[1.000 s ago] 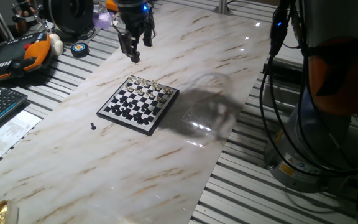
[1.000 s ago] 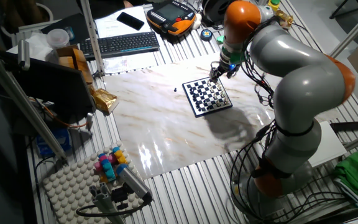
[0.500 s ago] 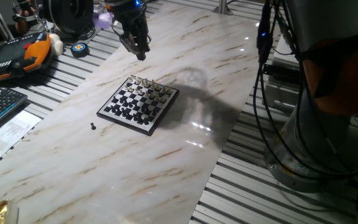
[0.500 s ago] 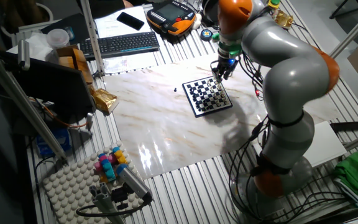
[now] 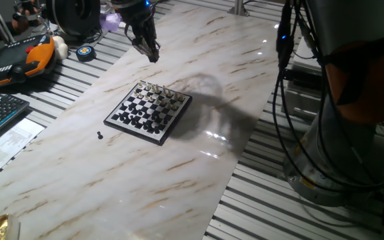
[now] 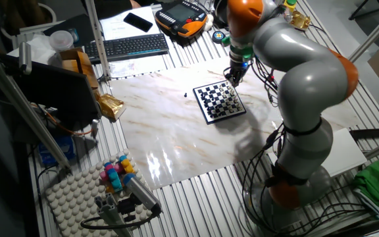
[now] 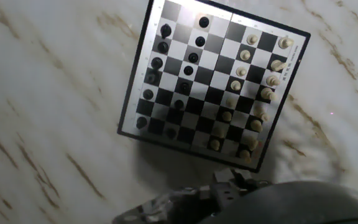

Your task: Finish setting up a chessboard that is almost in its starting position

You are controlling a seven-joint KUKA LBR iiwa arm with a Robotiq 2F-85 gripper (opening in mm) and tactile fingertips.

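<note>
Hovering above the marble table (image 5: 179, 167), my gripper (image 5: 151, 53) hangs off the far corner of the chessboard (image 5: 149, 112), on the side where the pale pieces stand, and touches nothing. From one fixed view my fingers (image 5: 153, 56) point down and look close together with nothing visible between them, yet they are small and dark there, so I cannot tell for certain whether they are pressed together or a little apart. In the other fixed view the gripper (image 6: 233, 74) sits just above the board's far edge (image 6: 220, 102), again too small to read. My own hand view looks straight down on the chessboard (image 7: 210, 78), which lies flat on the marble: black pieces along its left side, pale ones along its right. Some squares in the black rows look bare. One small dark piece (image 5: 100, 135) stands alone on the table, off the board, near the corner away from me.
</note>
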